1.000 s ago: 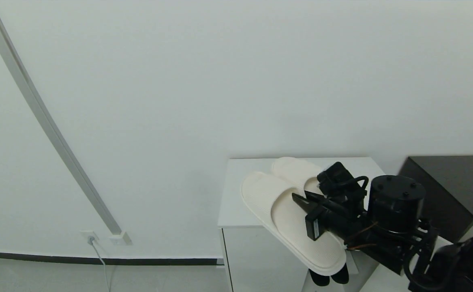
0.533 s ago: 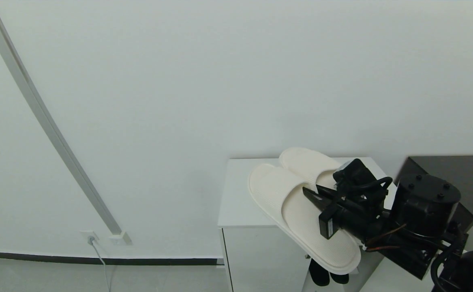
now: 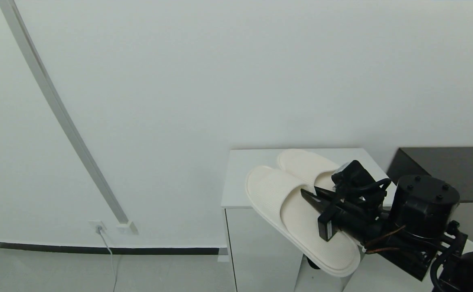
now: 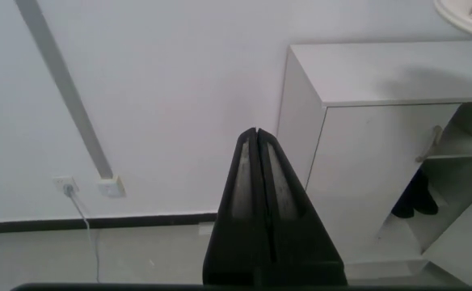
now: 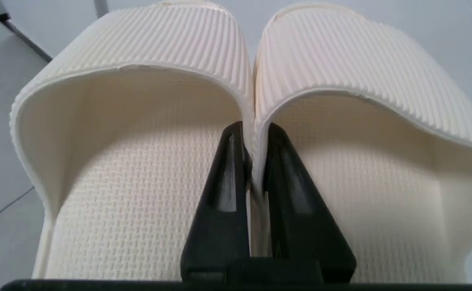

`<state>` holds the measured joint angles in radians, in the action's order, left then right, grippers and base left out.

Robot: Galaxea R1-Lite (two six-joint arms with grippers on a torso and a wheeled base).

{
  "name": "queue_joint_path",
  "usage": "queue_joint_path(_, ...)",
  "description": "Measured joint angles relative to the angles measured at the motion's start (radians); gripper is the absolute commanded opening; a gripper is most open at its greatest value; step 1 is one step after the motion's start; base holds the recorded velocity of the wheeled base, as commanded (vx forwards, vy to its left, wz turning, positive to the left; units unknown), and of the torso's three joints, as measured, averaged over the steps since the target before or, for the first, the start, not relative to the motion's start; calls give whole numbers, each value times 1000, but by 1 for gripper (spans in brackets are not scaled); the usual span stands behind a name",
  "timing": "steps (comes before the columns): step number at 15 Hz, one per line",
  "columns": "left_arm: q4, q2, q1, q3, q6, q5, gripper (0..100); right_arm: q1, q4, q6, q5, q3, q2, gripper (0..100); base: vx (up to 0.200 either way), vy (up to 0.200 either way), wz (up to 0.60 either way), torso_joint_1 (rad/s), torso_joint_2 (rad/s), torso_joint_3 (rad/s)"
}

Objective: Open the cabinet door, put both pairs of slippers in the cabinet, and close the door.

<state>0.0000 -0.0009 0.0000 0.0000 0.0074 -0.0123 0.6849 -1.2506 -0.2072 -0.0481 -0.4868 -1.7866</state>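
The right hand [image 3: 306,196] is clamped on the pair of white slippers [image 3: 291,200]. In the right wrist view its two fingers [image 5: 234,174] pinch the slippers' inner edges together, so the pair [image 5: 139,162] hangs side by side from one grip. The slippers are held tilted over the front edge of the white cabinet [image 3: 248,170], with the toes higher and nearer the wall and the heels lower, out in front of the cabinet. From the head view it is hard to say whether they touch the cabinet top.

The left hand [image 4: 256,139] is out in front of the cabinet [image 4: 365,73], its fingers pressed together with nothing between them. Past it, one front panel [image 4: 365,186] of the cabinet is closed, and beside that panel the compartment is open, with a shelf [image 4: 454,147] showing. A dark pair [image 4: 418,198] stands below the shelf and is too small to make out further. In the head view the white slippers hide nearly all of it.

Beside the cabinet, a dark tabletop [image 3: 443,170] is cut off at the picture's edge. On the cabinet's other side, a wall socket [image 3: 97,226] with a cable sits low on the wall.
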Motion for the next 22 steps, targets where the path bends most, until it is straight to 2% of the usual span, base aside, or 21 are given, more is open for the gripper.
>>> queue_joint_path(8, 0, 0, 0, 0, -1, 0, 0, 1, -3, 0, 9, 6, -9, 0, 0, 0, 0, 0, 0, 0)
queue_joint_path(22, 0, 0, -1, 0, 0, 0, 0, 0, -6, 2, 9, 24, -12, 0, 0, -200, 0, 2, 3, 0)
